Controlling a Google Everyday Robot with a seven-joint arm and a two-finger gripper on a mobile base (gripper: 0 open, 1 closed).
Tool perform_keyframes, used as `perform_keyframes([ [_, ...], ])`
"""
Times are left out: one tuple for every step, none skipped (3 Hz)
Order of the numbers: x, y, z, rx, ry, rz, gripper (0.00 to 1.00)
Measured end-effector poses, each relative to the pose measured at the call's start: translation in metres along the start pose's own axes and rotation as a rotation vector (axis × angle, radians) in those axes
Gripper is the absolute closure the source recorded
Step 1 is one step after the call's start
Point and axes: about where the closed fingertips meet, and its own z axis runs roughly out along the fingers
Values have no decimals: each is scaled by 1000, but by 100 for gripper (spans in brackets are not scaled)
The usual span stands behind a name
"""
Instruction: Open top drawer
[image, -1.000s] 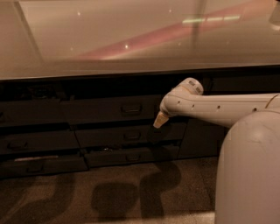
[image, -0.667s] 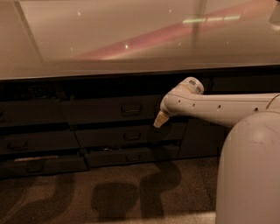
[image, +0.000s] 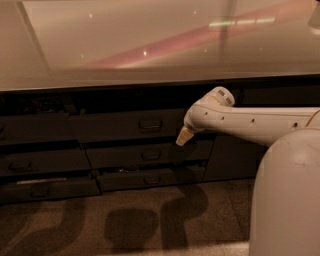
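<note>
One gripper (image: 183, 136), state unclear, beside the top drawer (image: 115, 126) right end; two shorter drawers (image: 150, 155) below.

Clad throughout in smooth, matte off-white shell. Bulks large and rounded at the near right as a body cover (image: 290, 200); narrows into a tubular arm (image: 265, 127) dotted with small dark screw holes (image: 251, 120). Ends leftward in a rounded elbow cap (image: 218, 97) bearing a grey patch (image: 226, 98), then a stubby cream-yellow gripper (image: 183, 136) at the arm's left tip, mid-scene.

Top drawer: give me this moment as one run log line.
tool: at right end of top drawer front, right of handle | contact: cannot tell
</note>
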Motion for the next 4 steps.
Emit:
perform_keyframes([
  [0,0,0,0,0,0,11],
  [0,0,0,0,0,0,29],
  [0,0,0,0,0,0,53],
  [0,0,0,0,0,0,76],
])
